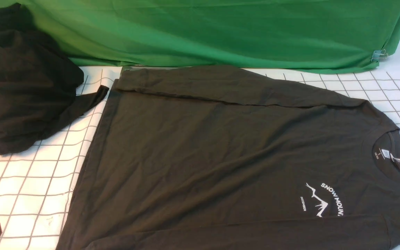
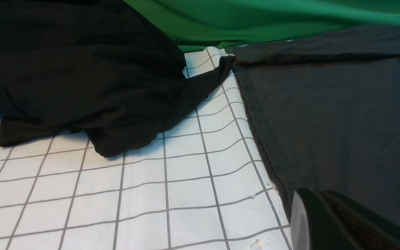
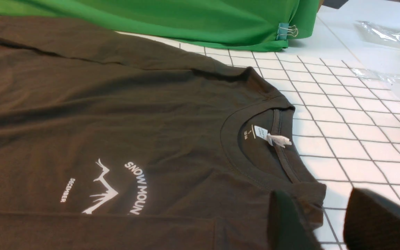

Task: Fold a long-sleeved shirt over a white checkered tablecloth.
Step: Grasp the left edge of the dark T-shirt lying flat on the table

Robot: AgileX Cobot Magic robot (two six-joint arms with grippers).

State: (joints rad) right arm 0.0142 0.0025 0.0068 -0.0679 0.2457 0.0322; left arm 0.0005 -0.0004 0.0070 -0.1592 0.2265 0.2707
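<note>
The long-sleeved shirt point(image 1: 221, 156) lies flat on the white checkered tablecloth point(image 1: 23, 194), with its collar to the right and its hem to the left. Both sleeves are folded in across the body, along the far and near edges. Its white mountain logo point(image 1: 321, 199) and neck label point(image 1: 382, 154) face up. In the left wrist view my left gripper point(image 2: 313, 198) is shut, with its tips over the shirt's hem edge point(image 2: 266, 152) and nothing seen between them. In the right wrist view my right gripper point(image 3: 328, 222) is open at the shirt's near shoulder corner point(image 3: 311, 194), which lies beside one fingertip point(image 3: 286, 222).
A bulky black heap of cloth point(image 1: 23, 90) lies at the far left, with one strip reaching toward the shirt. Green fabric point(image 1: 221, 31) runs along the back, held by a binder clip point(image 1: 377, 55). Clear plastic wrap point(image 3: 387, 34) lies beyond the cloth's right edge.
</note>
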